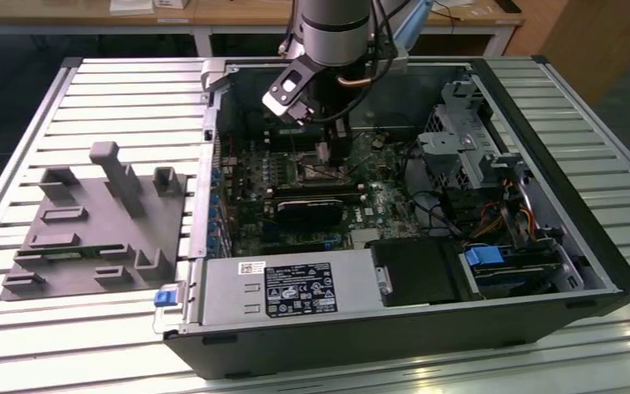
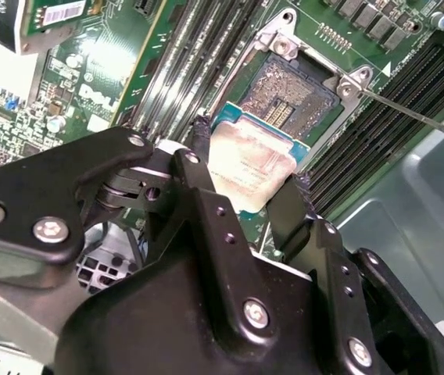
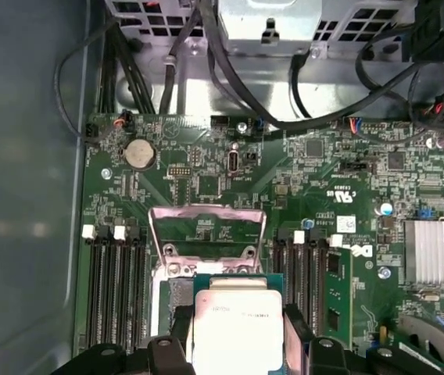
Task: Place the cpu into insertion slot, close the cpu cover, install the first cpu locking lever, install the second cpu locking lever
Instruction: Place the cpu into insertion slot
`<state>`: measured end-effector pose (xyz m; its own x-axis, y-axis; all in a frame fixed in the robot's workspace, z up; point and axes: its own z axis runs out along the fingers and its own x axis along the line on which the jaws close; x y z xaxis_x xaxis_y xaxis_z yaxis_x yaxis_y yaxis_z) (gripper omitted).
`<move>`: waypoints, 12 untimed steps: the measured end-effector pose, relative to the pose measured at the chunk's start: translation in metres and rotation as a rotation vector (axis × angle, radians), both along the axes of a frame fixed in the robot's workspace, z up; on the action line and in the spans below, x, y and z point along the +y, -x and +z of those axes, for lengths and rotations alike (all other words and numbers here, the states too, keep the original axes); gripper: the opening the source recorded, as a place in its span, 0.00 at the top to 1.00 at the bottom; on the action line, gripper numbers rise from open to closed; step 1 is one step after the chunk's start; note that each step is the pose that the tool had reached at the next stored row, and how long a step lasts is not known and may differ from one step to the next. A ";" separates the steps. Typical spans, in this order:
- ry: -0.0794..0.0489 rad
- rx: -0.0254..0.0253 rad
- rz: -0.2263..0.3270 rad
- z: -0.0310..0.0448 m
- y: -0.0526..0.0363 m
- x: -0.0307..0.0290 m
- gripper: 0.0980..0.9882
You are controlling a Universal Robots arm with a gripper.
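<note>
Slatted table [image 1: 107, 90]: computer case [image 1: 403, 338], grey fixture [image 1: 85, 226].

1. The exterior view stood high and well back, looking down into the open case [image 1: 425, 336]; the arm [image 1: 331, 33] hung at 12 o'clock.
2. The first wrist view faced squarely onto the board [image 3: 206, 156], close.
3. The second wrist view sat closer, slanting past the gripper [image 2: 249, 156].
4. Both wrist views shared the cpu [image 3: 234, 324] and socket [image 2: 292, 90]; the exterior view showed that socket small, near centre.

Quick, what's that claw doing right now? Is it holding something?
The gripper: closed on the cpu, holding it by the insertion slot.
</note>
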<state>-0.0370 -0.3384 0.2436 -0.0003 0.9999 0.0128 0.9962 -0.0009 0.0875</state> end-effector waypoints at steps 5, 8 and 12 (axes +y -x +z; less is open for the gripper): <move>0.000 0.0001 0.000 -0.0055 0.0030 0.0022 0.51; 0.000 0.0000 0.000 -0.0083 0.0030 0.0048 0.51; 0.000 0.0000 0.000 -0.0120 0.0031 0.0068 0.51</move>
<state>-0.0400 -0.3315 0.2316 -0.0003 0.9999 0.0128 0.9962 -0.0009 0.0875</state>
